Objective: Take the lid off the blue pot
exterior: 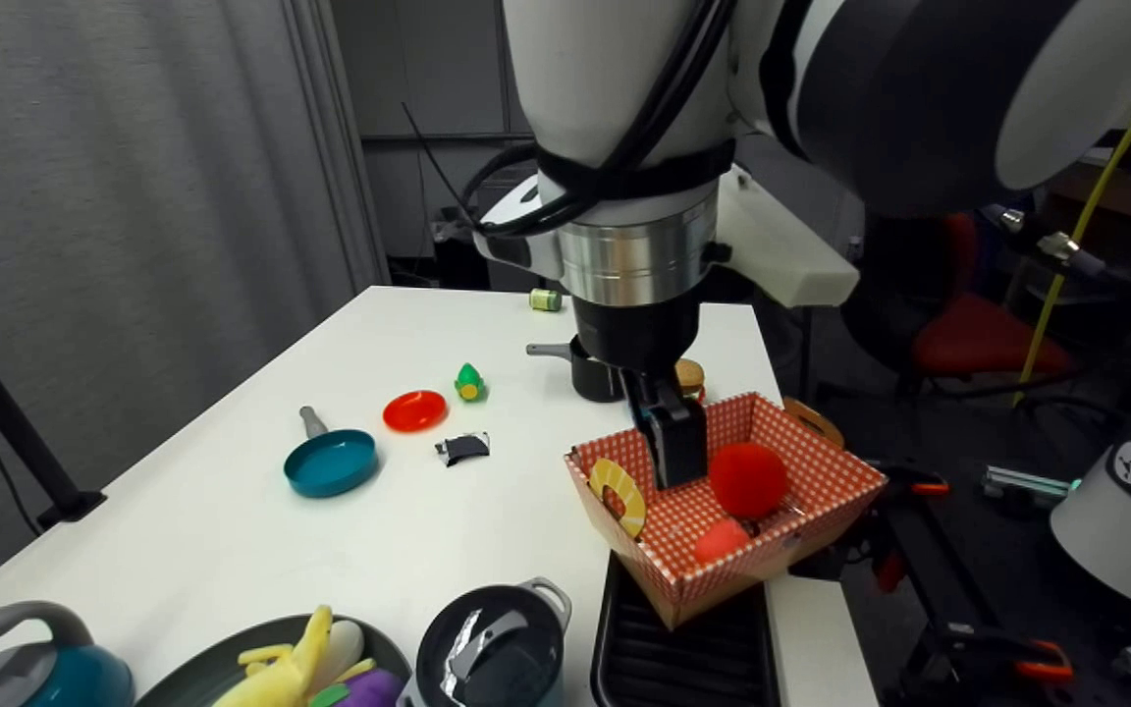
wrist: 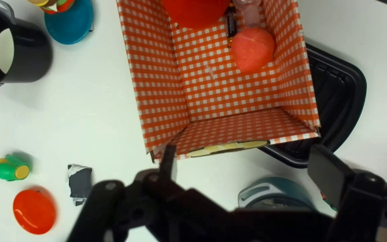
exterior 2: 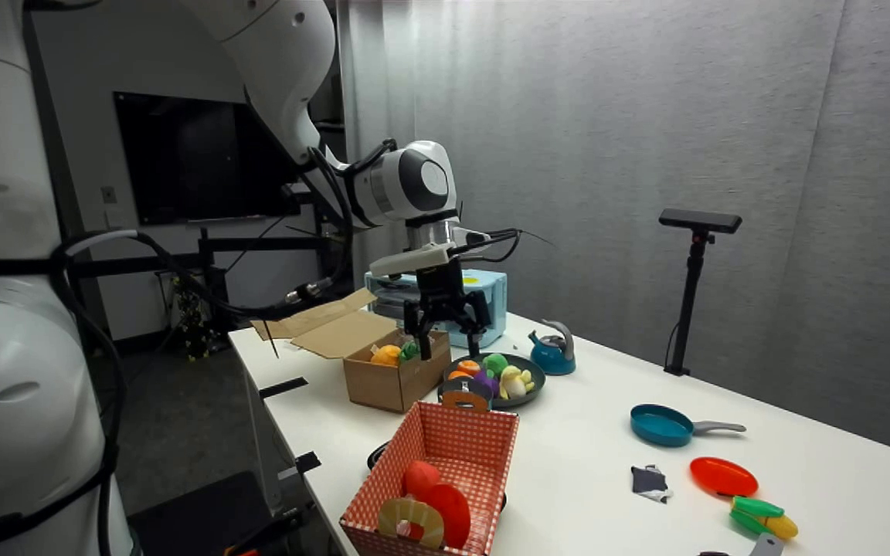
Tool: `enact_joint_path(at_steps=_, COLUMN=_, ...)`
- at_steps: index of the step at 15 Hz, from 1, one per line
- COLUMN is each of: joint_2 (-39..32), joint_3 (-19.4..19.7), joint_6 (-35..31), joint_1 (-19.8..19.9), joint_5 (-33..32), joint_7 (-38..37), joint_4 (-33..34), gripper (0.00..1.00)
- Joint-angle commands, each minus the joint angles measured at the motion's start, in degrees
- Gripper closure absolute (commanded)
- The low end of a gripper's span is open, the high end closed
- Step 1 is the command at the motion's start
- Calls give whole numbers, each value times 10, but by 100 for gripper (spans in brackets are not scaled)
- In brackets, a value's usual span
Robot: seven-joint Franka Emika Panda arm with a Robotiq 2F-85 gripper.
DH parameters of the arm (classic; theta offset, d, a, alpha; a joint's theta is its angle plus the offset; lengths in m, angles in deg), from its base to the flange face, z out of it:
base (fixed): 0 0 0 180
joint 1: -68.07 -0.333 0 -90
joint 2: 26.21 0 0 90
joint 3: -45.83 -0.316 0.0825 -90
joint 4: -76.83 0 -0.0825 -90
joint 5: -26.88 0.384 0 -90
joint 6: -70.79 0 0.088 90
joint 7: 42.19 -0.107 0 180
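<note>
Seen in an exterior view, the lid (exterior: 490,643) sits on the blue pot (exterior: 553,684), which stands on the tabletop (exterior: 516,516) at about 8 o'clock from the checked basket (exterior: 811,452). The hand (exterior 2: 449,351) hangs in the air, its fingers (wrist: 329,171) spread wide and nothing between them. The step in hand, I judge, is reaching over to the lid. Centre above it, stay clear of the basket wall, come straight down, pinch the knob squarely and lift straight up before swinging aside, so the pot doesn't tip. Keep off the side handles (exterior: 563,595), at about 2 and 8 o'clock. Glare leaves the knob hard to make out.

In the wrist view the basket holds a red ball (wrist: 197,13) near its 11 o'clock and a pink lump (wrist: 253,50) at 4 o'clock from that. In an exterior view, a dark pan (exterior: 200,673) at the pot's 9 o'clock carries yellow and purple toy food (exterior: 281,678). A cardboard box (exterior 2: 371,386) holds an orange thing (exterior 2: 385,355) and a green thing (exterior 2: 409,350). Inside the black pot (wrist: 32,50) only a pale patch (wrist: 4,50) shows.
</note>
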State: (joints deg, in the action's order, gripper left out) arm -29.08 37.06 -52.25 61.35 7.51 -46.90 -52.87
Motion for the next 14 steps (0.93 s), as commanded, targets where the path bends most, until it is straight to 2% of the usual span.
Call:
enact_joint_path(at_steps=1, joint_2=-51, joint_3=5, joint_6=-16, joint_1=-7, joint_5=-12, joint_7=31, joint_4=41, gripper=0)
enact_joint_path(at_steps=9, joint_2=-120, joint_3=14, joint_6=-70, joint_1=-1, joint_5=15, joint_7=86, joint_4=103, gripper=0)
enact_joint_path(at_steps=12, joint_2=-138, joint_3=13, joint_6=-85, joint_1=5, joint_5=50, joint_7=107, joint_4=118, gripper=0)
enact_joint_path(at_steps=14, joint_2=-139, joint_3=8, joint_6=-71, joint_1=11, joint_5=90, joint_7=130, joint_4=121, gripper=0)
